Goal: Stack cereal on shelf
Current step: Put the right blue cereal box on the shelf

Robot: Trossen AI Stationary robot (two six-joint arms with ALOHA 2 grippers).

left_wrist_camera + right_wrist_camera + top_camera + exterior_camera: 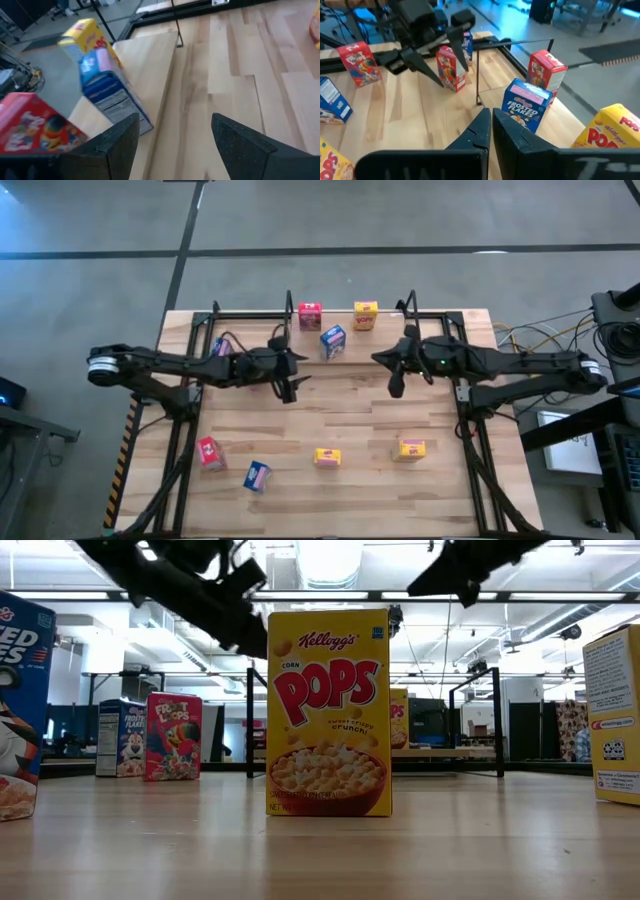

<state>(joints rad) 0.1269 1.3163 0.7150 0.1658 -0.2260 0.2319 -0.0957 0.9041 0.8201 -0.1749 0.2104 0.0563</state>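
Three cereal boxes stand on the shelf (345,328) at the table's far edge: a red one (310,314), a yellow one (365,315) and a blue one (333,341), which is turned askew. In the left wrist view they show as blue (115,100), yellow (90,37) and red (35,125) on the light board (155,65). My left gripper (290,383) hovers open, left of and nearer than the blue box, holding nothing. My right gripper (397,383) is shut and empty, right of that box; its wrist view shows the blue box (526,104) just beyond its fingertips (491,131).
A red box (451,67) and a blue box (466,45) stand near the shelf's left end. On the near table stand a red (209,452), a blue (257,475) and two yellow boxes (327,458) (411,448). A thin black shelf post (477,75) rises beside the blue box.
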